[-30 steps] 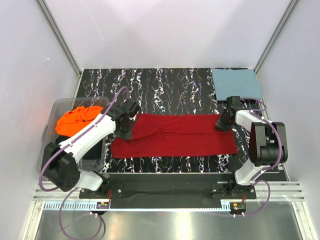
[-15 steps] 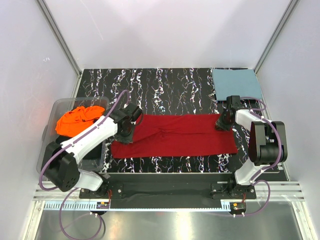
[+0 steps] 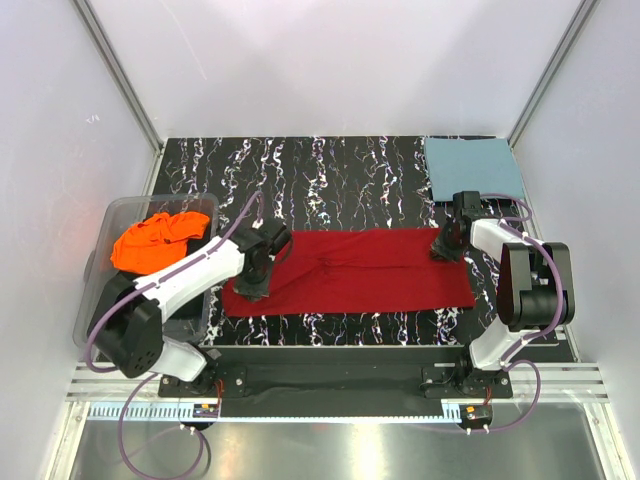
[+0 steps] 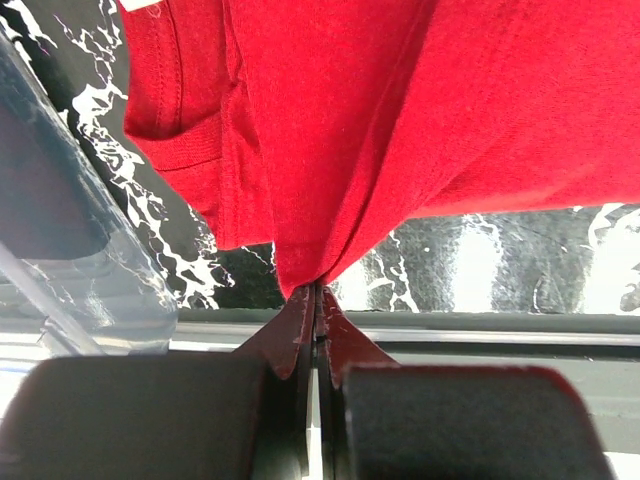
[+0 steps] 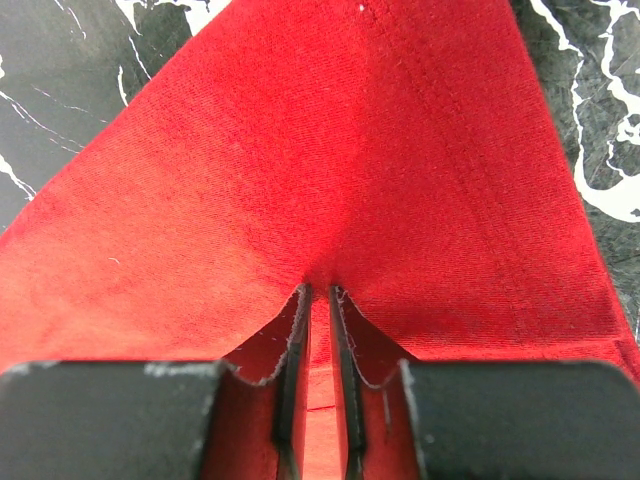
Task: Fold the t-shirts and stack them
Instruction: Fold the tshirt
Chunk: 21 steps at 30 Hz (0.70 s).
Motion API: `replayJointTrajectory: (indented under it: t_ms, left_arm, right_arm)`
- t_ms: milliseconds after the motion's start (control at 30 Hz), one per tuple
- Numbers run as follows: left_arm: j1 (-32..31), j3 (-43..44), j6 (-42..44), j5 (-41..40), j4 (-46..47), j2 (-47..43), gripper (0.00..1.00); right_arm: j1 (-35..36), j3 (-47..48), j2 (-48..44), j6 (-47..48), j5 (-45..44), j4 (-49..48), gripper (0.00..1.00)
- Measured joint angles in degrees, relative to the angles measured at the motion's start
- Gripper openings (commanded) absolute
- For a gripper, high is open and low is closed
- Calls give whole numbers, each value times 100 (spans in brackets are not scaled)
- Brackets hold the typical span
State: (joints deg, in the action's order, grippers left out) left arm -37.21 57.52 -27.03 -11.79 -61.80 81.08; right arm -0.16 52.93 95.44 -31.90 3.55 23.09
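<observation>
A deep red soft cloth t-shirt [image 3: 350, 272] lies folded into a long band across a black table with white marbling [image 3: 350, 170]. The band runs from the left side to the right side, closer to the near edge than the far one. The left gripper [image 3: 250, 285] pinches the shirt's left end at its near corner. In the left wrist view its jaws are pressed tight together, with a thin tuck of red cloth caught between them. The right gripper [image 3: 447, 245] sits at the shirt's right end, on its far edge. In the right wrist view its jaws stand narrowly apart, empty, just over the flat red fabric. A dusty teal-blue t-shirt [image 3: 475, 168] lies folded flat in the table's far right corner. A bright orange t-shirt [image 3: 152, 240] sits crumpled in a clear plastic bin [image 3: 95, 270] at the table's left edge.
</observation>
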Motion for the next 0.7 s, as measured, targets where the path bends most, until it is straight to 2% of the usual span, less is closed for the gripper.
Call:
replayJointTrajectory:
  t_ms: [200,300,333,367,467,500,533,700]
  left_arm:
    - [-9,-136,-13,81,219,164,0]
    - [-22,-221,-46,116,352,326,3]
    - [-24,-229,-48,129,380,411,6]
    - [-26,-240,-52,133,417,492,14]
    - [-39,-267,-83,153,474,647,20]
    - [-50,-267,-68,151,476,664,28]
    - [-57,-256,-39,142,468,664,32]
    - [107,404,127,-271,227,809,36]
  right_arm:
    - [0,4,0,2,-33,0,19]
    - [0,15,0,9,-92,0,19]
    - [0,17,0,13,-105,0,19]
    - [0,20,0,15,-111,0,19]
    - [0,20,0,22,-114,0,19]
    - [0,20,0,31,-114,0,19]
    - [0,20,0,42,-111,0,19]
    - [0,22,0,61,-96,0,19]
